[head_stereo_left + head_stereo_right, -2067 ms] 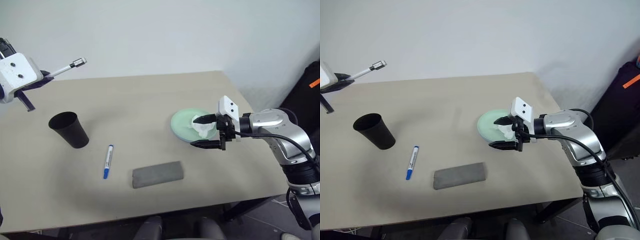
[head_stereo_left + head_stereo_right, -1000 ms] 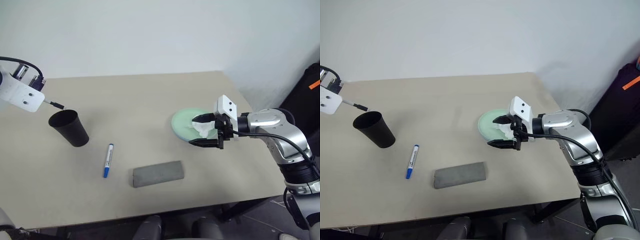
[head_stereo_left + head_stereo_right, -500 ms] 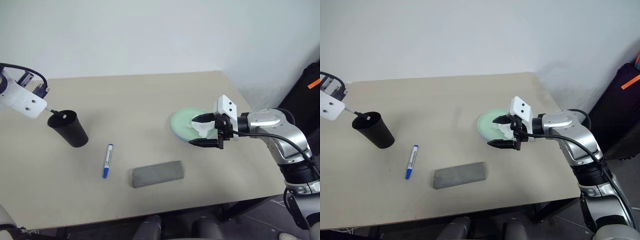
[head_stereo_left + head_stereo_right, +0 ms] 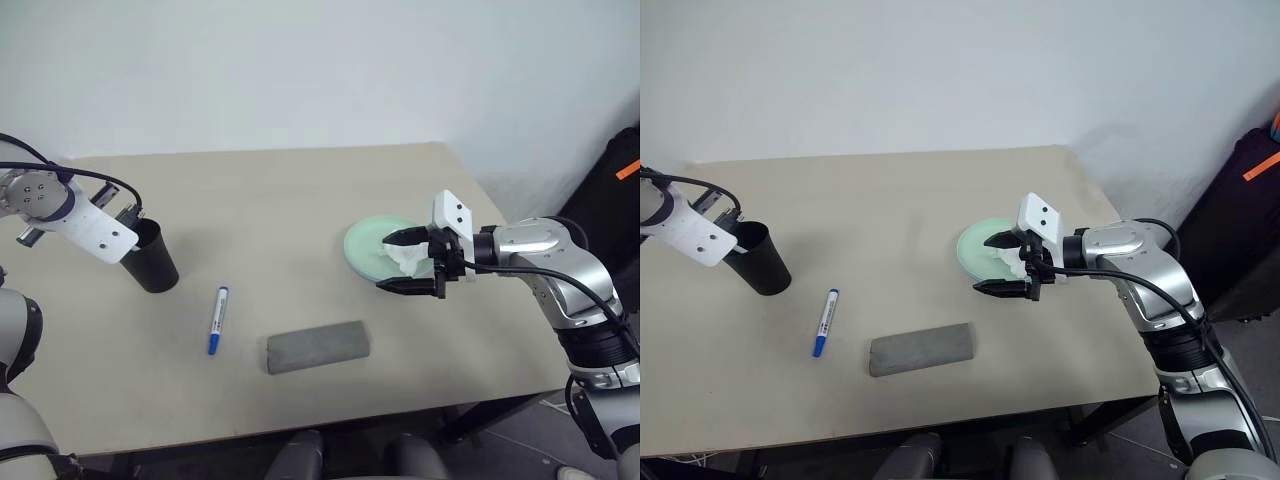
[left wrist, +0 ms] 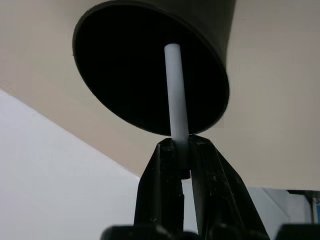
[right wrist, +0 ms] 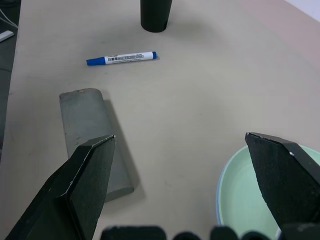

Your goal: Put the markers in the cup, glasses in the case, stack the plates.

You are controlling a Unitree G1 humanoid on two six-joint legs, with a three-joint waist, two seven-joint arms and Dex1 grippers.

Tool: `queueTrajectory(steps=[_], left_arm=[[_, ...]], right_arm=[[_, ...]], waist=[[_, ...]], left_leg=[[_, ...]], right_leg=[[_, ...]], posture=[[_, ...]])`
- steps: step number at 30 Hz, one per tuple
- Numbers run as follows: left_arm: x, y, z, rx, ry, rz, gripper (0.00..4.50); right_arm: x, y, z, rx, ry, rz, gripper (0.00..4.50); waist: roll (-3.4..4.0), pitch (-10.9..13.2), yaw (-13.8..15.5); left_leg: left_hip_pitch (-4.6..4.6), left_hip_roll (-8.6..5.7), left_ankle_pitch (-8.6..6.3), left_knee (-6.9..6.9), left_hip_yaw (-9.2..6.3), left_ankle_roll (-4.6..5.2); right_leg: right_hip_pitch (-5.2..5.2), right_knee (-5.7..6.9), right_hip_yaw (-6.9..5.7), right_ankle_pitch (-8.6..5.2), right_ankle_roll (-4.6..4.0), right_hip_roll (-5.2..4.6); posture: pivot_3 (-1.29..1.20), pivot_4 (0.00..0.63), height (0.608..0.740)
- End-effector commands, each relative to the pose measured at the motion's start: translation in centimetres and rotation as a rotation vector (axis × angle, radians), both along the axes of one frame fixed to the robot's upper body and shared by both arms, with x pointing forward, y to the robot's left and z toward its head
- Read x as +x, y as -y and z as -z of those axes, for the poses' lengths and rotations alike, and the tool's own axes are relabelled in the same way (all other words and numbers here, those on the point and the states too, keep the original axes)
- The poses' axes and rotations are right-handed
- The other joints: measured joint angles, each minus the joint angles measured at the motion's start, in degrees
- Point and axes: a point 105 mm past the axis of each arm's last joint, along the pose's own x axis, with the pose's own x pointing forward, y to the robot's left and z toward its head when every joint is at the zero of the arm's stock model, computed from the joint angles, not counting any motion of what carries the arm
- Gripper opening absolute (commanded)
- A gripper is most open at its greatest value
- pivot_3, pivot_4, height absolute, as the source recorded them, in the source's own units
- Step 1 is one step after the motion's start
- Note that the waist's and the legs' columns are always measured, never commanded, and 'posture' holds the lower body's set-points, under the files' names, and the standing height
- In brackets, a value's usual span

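- Left eye view: the table (image 4: 300, 190), beige, carries every item; largest first below.
- Plates (image 4: 368, 245): a mint-green plate sits on a light blue one at the right of the table, already stacked by the look of it, with a crumpled white tissue (image 4: 405, 257) on top.
- Case (image 4: 318, 347): grey, lid shut, lying flat near the front edge at centre. No glasses can be made out on the table; whether they are inside cannot be told.
- Cup (image 4: 152, 257): black, upright at the left of the table.
- Right end effector (image 4: 411, 261): fingers spread wide and empty, poised at the near rim of the plates beside the tissue.
- Left end effector (image 5: 181, 165): fingers narrow, pinching the tail of a white marker (image 5: 175, 90) whose barrel reaches down into the mouth of the cup.
- Blue-capped marker (image 4: 216, 320): lying on the table between cup and case, well apart from both.
- Step in hand (judgement): placing the first marker in the cup. The next move calls for parting the left fingers so the marker drops in, then lifting clear without tipping the cup and reaching for the blue-capped marker.
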Motion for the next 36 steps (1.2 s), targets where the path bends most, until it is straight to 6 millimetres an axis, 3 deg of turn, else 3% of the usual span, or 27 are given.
queueTrajectory(steps=[1,7,11,17,21,25,30,36], left_arm=[[0.7,0.6,-0.4,-0.018,0.047,0.024,0.04],[1.0,1.0,-0.4,-0.015,0.055,0.037,0.04],[1.2,1.0,-0.6,-0.011,0.067,0.039,1.15],[1.7,1.4,-1.2,-0.016,0.112,0.055,3.22],[2.0,1.9,-2.3,-0.052,0.146,0.048,3.22],[2.6,4.0,-4.5,-0.188,0.199,0.044,3.22],[2.4,8.8,-6.8,-0.560,0.162,0.030,3.22],[0.5,11.6,-6.4,-1.004,0.059,-0.204,3.22]], right_arm=[[-0.3,-0.3,-1.2,0.022,0.045,-0.013,4.50],[-0.3,-0.4,-1.1,0.024,0.045,-0.013,4.50],[-0.3,-0.4,-1.1,0.023,0.044,-0.014,4.50],[-0.3,-0.4,-1.1,0.024,0.044,-0.016,4.50],[-0.3,-0.4,-1.1,0.024,0.045,-0.016,4.50],[-0.3,-0.4,-1.1,0.022,0.044,-0.016,4.50],[-0.3,-0.3,-1.1,0.021,0.045,-0.014,4.50],[-0.2,-0.2,-1.3,0.020,0.046,-0.013,4.50]], waist=[[0.00,0.0,0.0],[-0.01,0.0,0.1],[-0.01,0.0,0.0],[-0.01,0.0,0.0],[-0.01,0.0,0.1],[-0.01,0.0,0.0],[0.00,0.0,0.0],[0.14,0.0,-2.3]], left_leg=[[0.00,0.00,0.00,0.00,0.00,0.00],[-0.01,-0.03,0.00,0.06,0.00,0.00],[-0.01,-0.03,0.00,0.05,-0.01,0.00],[-0.01,-0.03,0.00,0.06,0.00,0.01],[-0.01,-0.03,0.00,0.07,-0.01,0.01],[-0.07,-0.03,0.00,0.11,-0.02,0.01],[-0.35,-0.03,0.00,0.32,-0.14,0.01],[-0.38,-0.03,-0.01,0.38,-0.19,0.04]], right_leg=[[0.00,0.00,0.00,0.00,0.00,0.00],[0.02,0.00,0.00,0.02,0.03,0.00],[0.02,0.01,0.00,0.02,0.03,0.00],[0.02,0.01,0.00,0.02,0.03,0.00],[0.02,0.01,0.00,0.02,0.03,0.00],[-0.01,0.01,0.00,0.02,0.03,0.00],[-0.13,0.04,-0.07,0.04,0.05,0.00],[-0.15,0.10,0.03,0.08,0.10,0.00]], posture=[[0.00,0.000,0.698],[0.00,0.000,0.698],[0.00,0.000,0.698],[0.00,0.000,0.698],[0.00,0.000,0.698],[0.00,0.000,0.698],[0.00,0.000,0.698],[0.00,0.000,0.698]])
